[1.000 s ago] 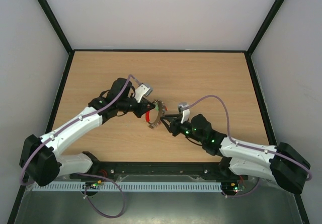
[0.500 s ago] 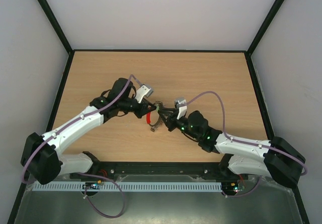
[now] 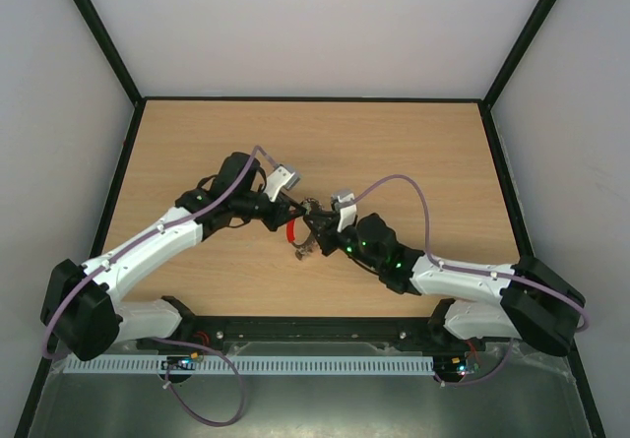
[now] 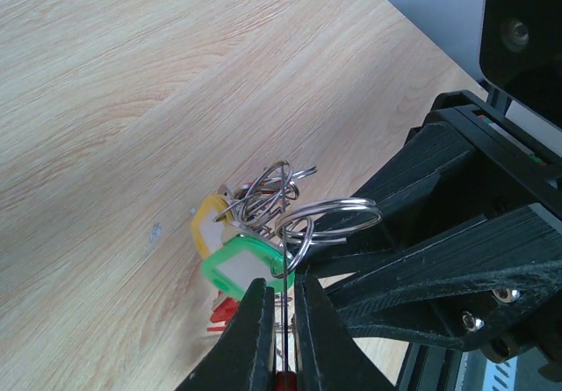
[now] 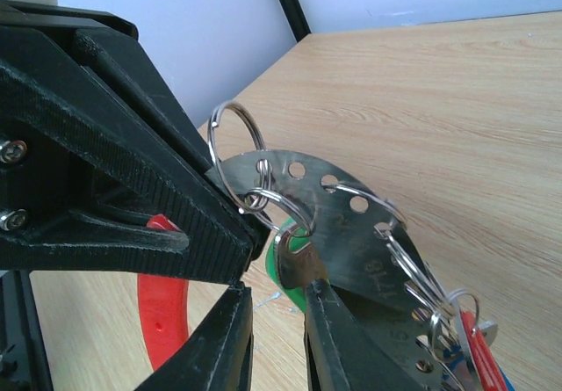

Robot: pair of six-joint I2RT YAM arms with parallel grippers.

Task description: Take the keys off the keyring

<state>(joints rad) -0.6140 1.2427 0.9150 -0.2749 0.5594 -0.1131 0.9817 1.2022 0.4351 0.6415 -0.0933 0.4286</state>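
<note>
Keys [image 4: 244, 266] with green and yellow tags hang bunched on small split rings [image 4: 332, 218] from the keyring [image 5: 163, 319], a thin curved metal plate with a red sleeve. The small rings pass through holes in the plate [image 5: 338, 220]. The left jaws are closed on the keyring's plate next to the red sleeve. The right jaws stand nearly together around a green-tagged key; whether they pinch it cannot be told. The bunch sits between both arms over the middle of the counter [image 3: 413, 143].
</note>
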